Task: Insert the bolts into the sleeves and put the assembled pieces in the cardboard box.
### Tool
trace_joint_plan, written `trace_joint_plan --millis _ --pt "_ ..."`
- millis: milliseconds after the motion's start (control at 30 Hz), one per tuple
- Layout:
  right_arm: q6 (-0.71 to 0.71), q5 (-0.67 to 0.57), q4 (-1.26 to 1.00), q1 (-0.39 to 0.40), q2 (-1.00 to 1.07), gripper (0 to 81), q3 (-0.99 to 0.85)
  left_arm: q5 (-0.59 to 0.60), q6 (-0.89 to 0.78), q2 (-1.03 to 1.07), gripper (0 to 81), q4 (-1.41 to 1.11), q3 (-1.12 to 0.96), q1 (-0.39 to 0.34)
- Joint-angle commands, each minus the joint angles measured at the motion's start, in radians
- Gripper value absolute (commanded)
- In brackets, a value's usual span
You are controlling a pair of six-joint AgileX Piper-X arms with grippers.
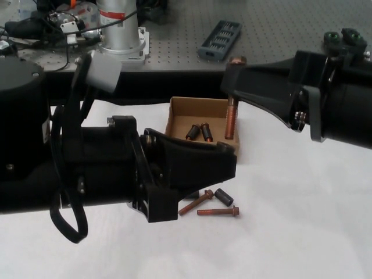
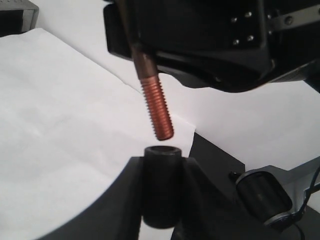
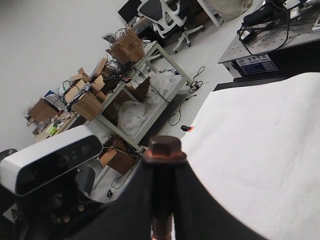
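My right gripper (image 1: 235, 74) is shut on a copper bolt (image 1: 231, 119) that hangs upright, threads down, over the right part of the cardboard box (image 1: 174, 119). My left gripper (image 2: 162, 172) is shut on a black sleeve (image 2: 161, 187), held upright with its open bore just under the bolt (image 2: 157, 107) tip; a small gap separates them. In the right wrist view the bolt head (image 3: 165, 150) sits between my right gripper's fingers (image 3: 132, 200). Two assembled pieces (image 1: 199, 132) lie in the box. Two loose bolts (image 1: 217, 212) and two loose sleeves (image 1: 224, 197) lie on the white sheet in front of the box.
The left arm's bulky black body (image 1: 87, 168) covers the left half of the bench. A blue ribbed holder (image 1: 220, 39) and a silver post base (image 1: 119, 29) stand on the far perforated table. White sheet (image 1: 290, 221) lies open at the right and front.
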Motion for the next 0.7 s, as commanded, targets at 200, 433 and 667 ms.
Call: trace_joint_plan --millis 200,433,667 --pt "0.002 0.025 -0.024 0.004 0.000 1.8 -0.002 -0.010 -0.028 -0.004 0.7 -0.060 -0.009 0.004" --pt "-0.031 0.046 -0.024 0.004 0.000 1.8 -0.002 -0.018 -0.036 -0.004 0.7 -0.067 -0.009 0.004" --pt "-0.035 0.082 -0.054 0.013 0.000 1.8 -0.002 -0.021 -0.036 -0.004 0.7 -0.067 -0.009 0.004"
